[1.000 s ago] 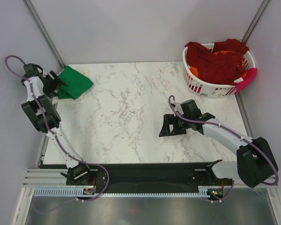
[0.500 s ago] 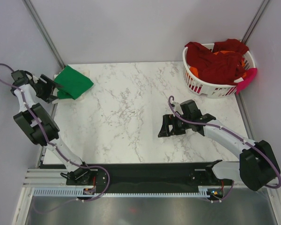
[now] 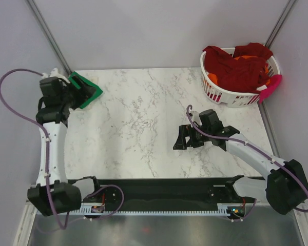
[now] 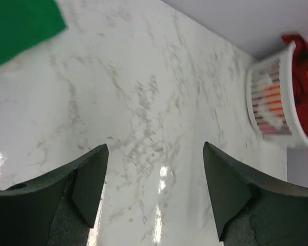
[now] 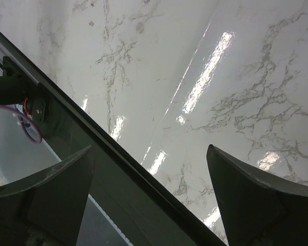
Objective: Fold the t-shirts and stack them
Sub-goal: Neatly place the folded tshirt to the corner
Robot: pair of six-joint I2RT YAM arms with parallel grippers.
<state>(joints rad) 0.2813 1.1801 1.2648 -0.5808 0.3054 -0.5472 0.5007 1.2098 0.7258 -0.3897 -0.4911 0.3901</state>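
Jaws stand apart and empty on the left gripper (image 4: 154, 174) and right gripper (image 5: 150, 154). The green shirt (image 3: 88, 93) lies in the table's (image 3: 143, 118) far left corner, the left gripper not touching it. Red shirts (image 3: 236, 64) and an orange shirt (image 3: 214, 78) fill the basket (image 3: 220, 93).

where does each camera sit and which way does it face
Top external: above and behind the robot, looking down on the table; left arm and right arm show.
Left wrist: on left arm, facing across the table to the basket; left gripper open below.
Right wrist: on right arm, facing down at the table's near edge and black rail; right gripper open below.
Shared: top and left wrist both show green t-shirt and basket.
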